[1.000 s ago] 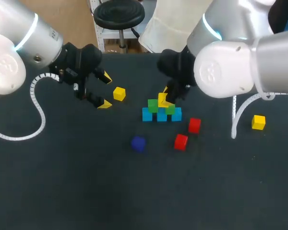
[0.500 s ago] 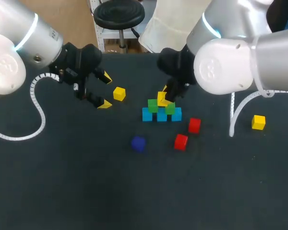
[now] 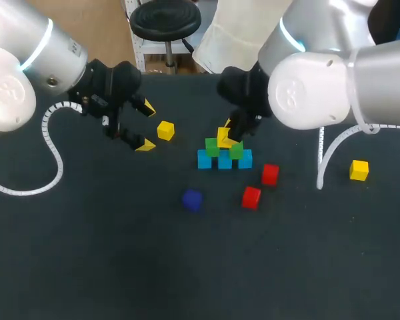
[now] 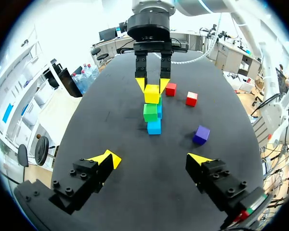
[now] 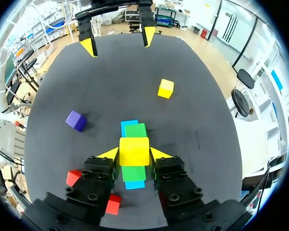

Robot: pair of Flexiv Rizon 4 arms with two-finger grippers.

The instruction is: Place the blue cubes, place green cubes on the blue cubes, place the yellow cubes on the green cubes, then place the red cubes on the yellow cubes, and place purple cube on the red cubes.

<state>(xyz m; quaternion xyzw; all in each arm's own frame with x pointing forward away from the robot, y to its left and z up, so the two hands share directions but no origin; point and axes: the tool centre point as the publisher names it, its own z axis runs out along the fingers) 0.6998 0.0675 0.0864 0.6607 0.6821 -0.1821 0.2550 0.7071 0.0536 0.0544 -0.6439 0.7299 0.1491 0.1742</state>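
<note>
Grips a yellow cube (image 3: 225, 138) with the right gripper (image 3: 230, 137), both fingertips pressed against its opposite sides, directly over the small pile near the middle of the table (image 3: 120, 253). Cannot tell whether the cube already rests on the pile or hangs just above it. Under it, two green cubes (image 3: 213, 147) side by side, set on a row of three blue cubes (image 3: 205, 159) with small gaps between them. Holds the left gripper (image 3: 145, 125) with fingers spread wide apart, released, above the table and well to the left of the pile. Just beside that gripper, on the side toward the pile, a second yellow cube (image 3: 165, 130) lying loose. Far out on the right, well apart from everything else, a third yellow cube (image 3: 359, 170). Near the pile on its right, two red cubes (image 3: 270, 174), close together but not touching. Left of the red cubes and apart from the pile, the purple cube (image 3: 192, 200), alone on the dark surface.
</note>
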